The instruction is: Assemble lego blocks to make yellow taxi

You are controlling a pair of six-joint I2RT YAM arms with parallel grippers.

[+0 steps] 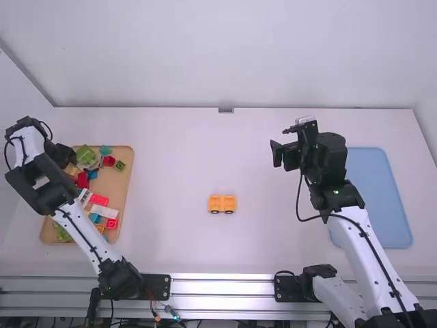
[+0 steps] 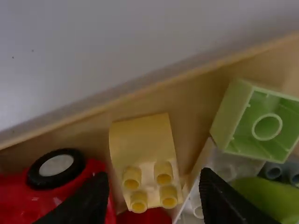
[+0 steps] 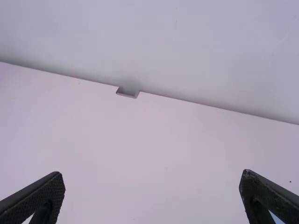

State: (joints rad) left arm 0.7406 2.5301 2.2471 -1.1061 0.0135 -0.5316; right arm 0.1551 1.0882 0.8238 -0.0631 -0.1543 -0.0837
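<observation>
A blue tray [image 1: 386, 198] lies on the white counter [image 1: 167, 219] to the right of the right arm's fingers [image 1: 276, 154]. Beyond those fingers and to their left, a small grey fitting [image 1: 226, 110] marks the counter's far edge, backed by a pale wall [image 1: 225, 55].

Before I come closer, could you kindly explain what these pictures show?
The machine has a left arm with a left pincer and a right arm with a right pincer, at a white table. The high view looks down from above and behind them; each wrist view comes from a camera on that arm. An orange-yellow wheeled piece stands mid-table, with a tray of blocks on the left and a blue tray on the right. Both pincers are open and hold nothing.
</observation>
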